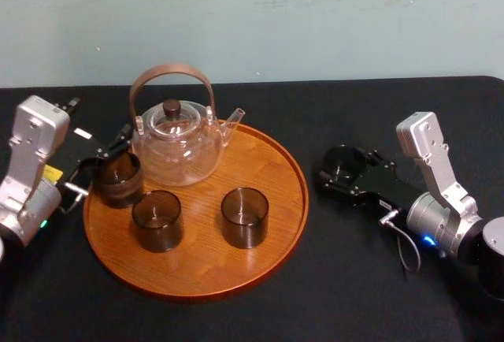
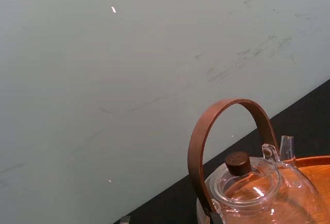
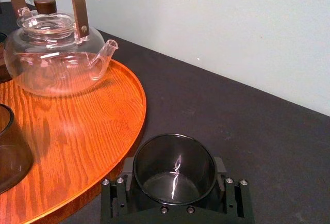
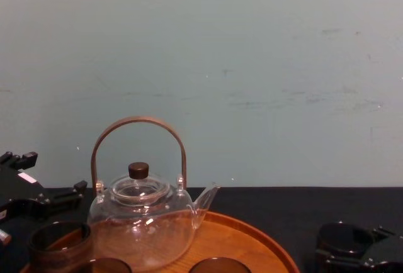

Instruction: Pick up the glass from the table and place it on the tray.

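Note:
A dark smoked glass (image 1: pixel 343 165) stands on the black table (image 1: pixel 354 279), just right of the round orange-brown tray (image 1: pixel 206 267). My right gripper (image 1: pixel 344 172) is shut on it, one finger on each side; the right wrist view shows the glass (image 3: pixel 174 167) upright between the black fingers (image 3: pixel 116 193), beside the tray's rim (image 3: pixel 135 108). At the tray's left edge, my left gripper (image 1: pixel 101 165) is open next to another dark glass (image 1: pixel 117 178). The chest view shows that left gripper (image 4: pixel 47 182) above and behind this glass (image 4: pixel 60 240).
A glass teapot (image 1: pixel 177 141) with a brown arched handle stands at the back of the tray. Two more dark glasses (image 1: pixel 157 220) (image 1: pixel 244 217) stand on the tray in front of it. Bare tray wood lies at the right, and a pale wall rises behind the table.

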You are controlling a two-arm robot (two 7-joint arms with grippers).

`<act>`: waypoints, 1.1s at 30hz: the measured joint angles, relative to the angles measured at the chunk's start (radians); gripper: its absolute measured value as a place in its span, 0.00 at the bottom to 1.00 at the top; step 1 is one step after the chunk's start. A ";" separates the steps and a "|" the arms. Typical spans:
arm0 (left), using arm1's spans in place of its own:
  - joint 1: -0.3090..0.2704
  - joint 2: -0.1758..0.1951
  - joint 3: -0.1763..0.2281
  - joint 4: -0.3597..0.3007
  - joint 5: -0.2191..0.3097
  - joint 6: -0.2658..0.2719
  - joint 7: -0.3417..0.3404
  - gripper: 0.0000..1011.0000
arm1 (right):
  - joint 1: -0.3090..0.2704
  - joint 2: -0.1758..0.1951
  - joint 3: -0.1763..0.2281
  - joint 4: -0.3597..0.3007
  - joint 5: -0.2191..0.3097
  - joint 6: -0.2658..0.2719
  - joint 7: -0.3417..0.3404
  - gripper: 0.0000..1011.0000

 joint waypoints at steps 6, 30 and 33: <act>0.000 0.000 0.000 0.000 0.000 0.000 0.000 0.99 | -0.001 0.001 0.000 -0.001 0.000 0.000 0.000 0.90; 0.000 0.000 0.000 0.000 0.000 0.000 0.000 0.99 | -0.002 0.001 0.000 -0.001 0.004 -0.001 0.003 0.90; 0.000 0.000 0.000 0.000 0.000 0.000 0.000 0.99 | -0.005 0.002 0.002 -0.006 0.010 -0.004 0.008 0.90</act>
